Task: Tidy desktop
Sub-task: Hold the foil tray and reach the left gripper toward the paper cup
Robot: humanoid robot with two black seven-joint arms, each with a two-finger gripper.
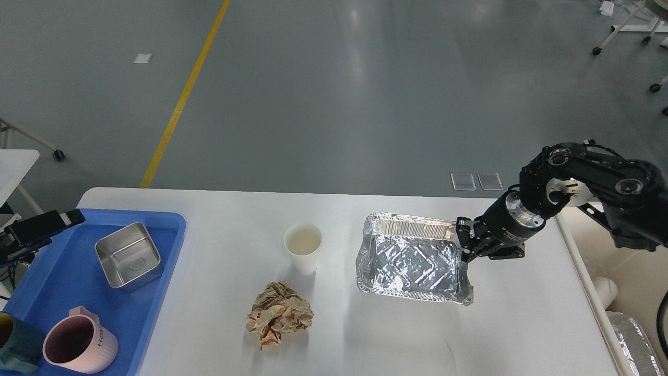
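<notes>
Blue plastic tray (172, 245) at left, carrying square steel container (128, 256) and pink mug (79, 347). Midway: white paper cup (303, 248), upright behind crumpled brown paper (279, 313). Right: empty foil tray (412, 258). Beyond: yellow floor line (182, 96).

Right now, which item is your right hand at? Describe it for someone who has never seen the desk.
On the large white rectangular desktop, look right of centre. Held above the desktop there is a shiny crinkled aluminium foil tray, empty, with my right hand at its right rim. Unlike the white paper cup beside it, it is silver and shallow.
</notes>
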